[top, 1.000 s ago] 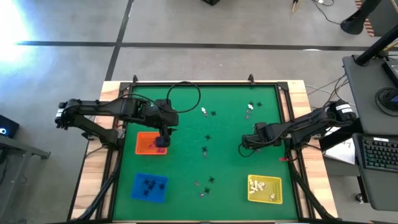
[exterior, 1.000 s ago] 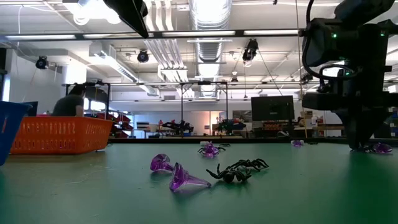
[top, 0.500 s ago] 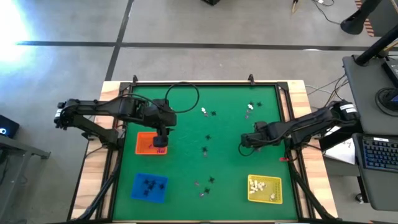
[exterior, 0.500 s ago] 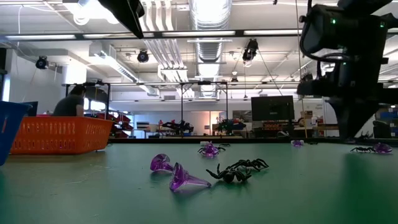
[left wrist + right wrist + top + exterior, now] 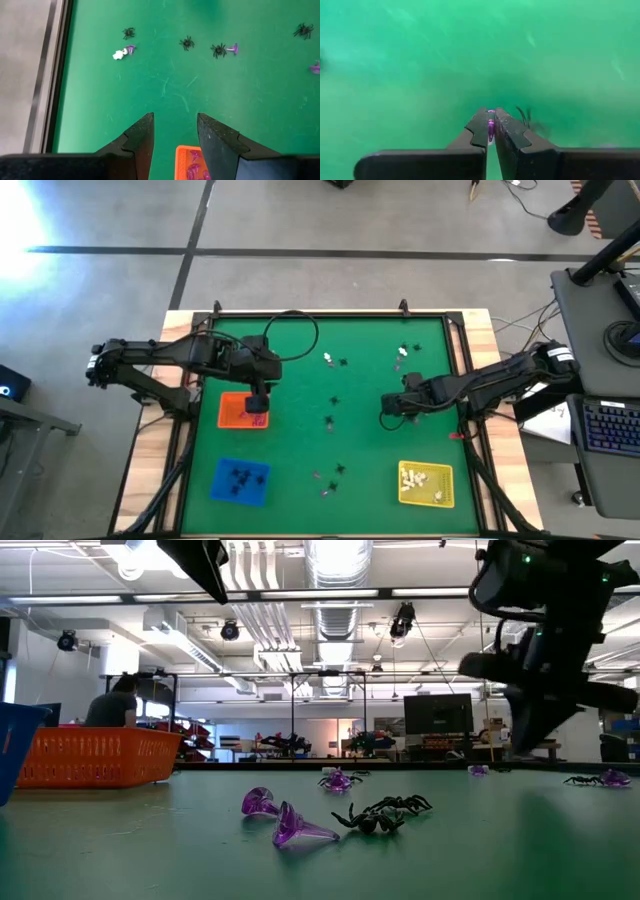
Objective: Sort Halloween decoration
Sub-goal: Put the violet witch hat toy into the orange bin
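Purple trinket (image 5: 491, 128) between right tool (image 5: 491, 120) fingers

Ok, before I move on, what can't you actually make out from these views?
- Right end effector: shut on a purple trinket, mostly hidden between the fingers in the right wrist view; its shape is unclear.
- Orange tray: contents partly covered by the left end effector in the high view, cut off by the edge in the left wrist view.
- Blue tray: cut off by the low view's edge.
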